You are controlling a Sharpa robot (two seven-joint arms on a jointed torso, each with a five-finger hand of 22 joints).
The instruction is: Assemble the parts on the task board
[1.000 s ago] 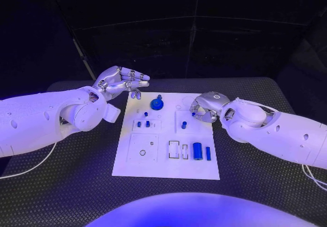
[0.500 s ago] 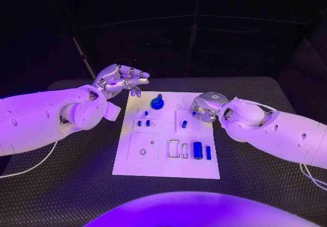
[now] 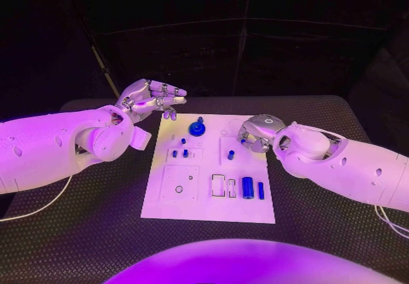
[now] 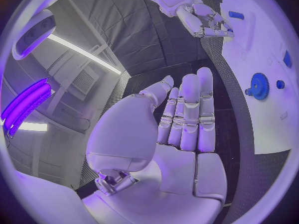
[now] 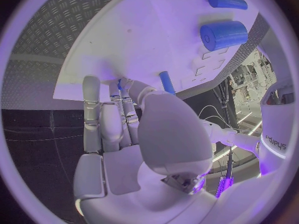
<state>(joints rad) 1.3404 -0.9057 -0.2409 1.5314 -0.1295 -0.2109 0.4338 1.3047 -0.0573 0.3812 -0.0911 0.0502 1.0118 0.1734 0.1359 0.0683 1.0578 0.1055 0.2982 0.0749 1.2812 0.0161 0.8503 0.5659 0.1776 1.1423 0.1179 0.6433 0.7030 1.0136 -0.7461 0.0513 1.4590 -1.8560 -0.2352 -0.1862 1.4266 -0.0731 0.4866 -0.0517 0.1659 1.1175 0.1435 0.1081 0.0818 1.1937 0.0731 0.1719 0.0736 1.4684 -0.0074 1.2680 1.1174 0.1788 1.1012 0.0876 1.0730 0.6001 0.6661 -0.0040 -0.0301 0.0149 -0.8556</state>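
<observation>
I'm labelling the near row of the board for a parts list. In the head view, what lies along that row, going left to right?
Small dark ring → empty rectangular outline slot → narrow rectangular slot → thick blue cylinder → thin blue pin, all on the white task board.

A black table [image 3: 94, 236] with a ribbed surface and a white cable [image 3: 34, 212] lying on it.

White task board [image 3: 204, 204] flat mid-table, blue gear [image 3: 197, 128] at its far edge, blue cylinder [image 3: 247, 188] lying near its front
</observation>
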